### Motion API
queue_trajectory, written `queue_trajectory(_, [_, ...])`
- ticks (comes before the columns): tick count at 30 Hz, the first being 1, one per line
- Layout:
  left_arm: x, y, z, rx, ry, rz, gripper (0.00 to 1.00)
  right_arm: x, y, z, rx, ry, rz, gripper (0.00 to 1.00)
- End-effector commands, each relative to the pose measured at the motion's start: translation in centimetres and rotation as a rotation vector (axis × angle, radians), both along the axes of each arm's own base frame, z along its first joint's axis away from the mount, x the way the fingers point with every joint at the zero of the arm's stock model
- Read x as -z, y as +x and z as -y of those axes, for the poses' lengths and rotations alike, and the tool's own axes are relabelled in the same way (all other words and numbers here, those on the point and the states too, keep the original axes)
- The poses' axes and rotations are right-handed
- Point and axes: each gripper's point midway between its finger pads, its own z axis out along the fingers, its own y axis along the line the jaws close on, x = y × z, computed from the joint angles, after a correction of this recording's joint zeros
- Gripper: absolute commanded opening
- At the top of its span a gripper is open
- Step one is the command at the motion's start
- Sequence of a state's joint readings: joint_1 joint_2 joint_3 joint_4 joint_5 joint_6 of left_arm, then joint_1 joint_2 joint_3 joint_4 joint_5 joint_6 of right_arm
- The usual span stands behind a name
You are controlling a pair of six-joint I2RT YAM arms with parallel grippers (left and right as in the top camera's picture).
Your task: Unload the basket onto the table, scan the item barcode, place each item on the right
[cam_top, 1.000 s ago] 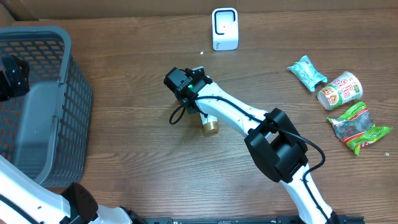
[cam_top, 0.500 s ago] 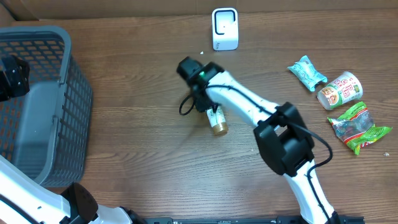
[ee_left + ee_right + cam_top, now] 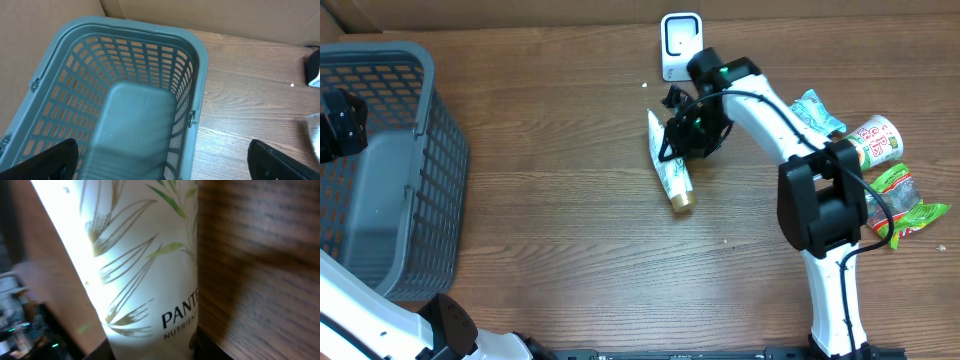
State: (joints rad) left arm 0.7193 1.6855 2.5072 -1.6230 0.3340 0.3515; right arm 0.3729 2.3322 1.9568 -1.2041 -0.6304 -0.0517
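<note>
the right gripper [image 3: 692, 130] is sitting right against the tube [image 3: 668, 165], whose gold cap [image 3: 681, 201] is pointing away from the scanner [image 3: 681, 45] just beyond the gripper. whether the jaws are pinching it i cannot tell. the scan is looking not yet done. the tube is showing glossy white plastic, flattened and tapering. the left gripper [image 3: 161, 162] is hanging spread wide over the slotted grey basket [image 3: 197, 55].

Work surface: 1 wooden table [image 3: 550, 240], dark brown, with the grain running left to right in the overhead view. Backdrop: plain tan cardboard panels [image 3: 235, 15] stand along the table's far edge and its left side; 2 panels meet at a visible seam. Lighting: even, diffuse, producing soft shadows on the wood.
</note>
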Motion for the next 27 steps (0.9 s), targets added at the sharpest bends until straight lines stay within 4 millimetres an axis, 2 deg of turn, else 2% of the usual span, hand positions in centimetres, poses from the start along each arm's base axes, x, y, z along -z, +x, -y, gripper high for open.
queue_trajectory(1, [-0.1,0.3,0.3,0.029,0.008,0.005,1.00,-2.5,-0.4,-1.8,-0.058,0.253,-0.015,0.33])
queue_trajectory(3, [-0.1,0.3,0.3,0.029,0.008,0.005,1.00,-2.5,-1.0,-1.9,-0.069,0.326,-0.037,0.32])
queue_trajectory(6, [-0.1,0.3,0.3,0.029,0.008,0.005,1.00,-0.9,-1.6,-1.7,-0.048,0.321,-0.072,0.30])
queue_trajectory(8, [-0.1,0.3,0.3,0.029,0.008,0.005,1.00,1.2,-1.5,-1.2,0.009,0.259,-0.095,0.29])
queue_trajectory(10, [-0.1,0.3,0.3,0.029,0.008,0.005,0.99,4.3,-0.6,0.5,0.101,0.089,-0.084,0.29])
queue_trajectory(13, [-0.1,0.3,0.3,0.029,0.008,0.005,1.00,6.4,0.8,3.1,0.181,-0.109,-0.033,0.47])
queue_trajectory(15, [-0.1,0.3,0.3,0.029,0.008,0.005,0.99,7.3,1.5,4.6,0.222,-0.215,0.003,0.70])
queue_trajectory(16, [-0.1,0.3,0.3,0.029,0.008,0.005,0.99,7.8,2.0,5.7,0.246,-0.280,0.026,0.92])
queue_trajectory(17, [-0.1,0.3,0.3,0.029,0.008,0.006,1.00,8.1,2.4,6.6,0.265,-0.337,0.048,1.00])
queue_trajectory(20, [-0.1,0.3,0.3,0.029,0.008,0.005,1.00,7.6,3.4,7.6,0.281,-0.398,0.090,1.00])
queue_trajectory(21, [-0.1,0.3,0.3,0.029,0.008,0.005,1.00,6.8,4.0,7.7,0.285,-0.410,0.107,1.00])
queue_trajectory(27, [-0.1,0.3,0.3,0.029,0.008,0.005,0.99,0.0,6.3,8.2,0.305,-0.409,0.151,1.00])
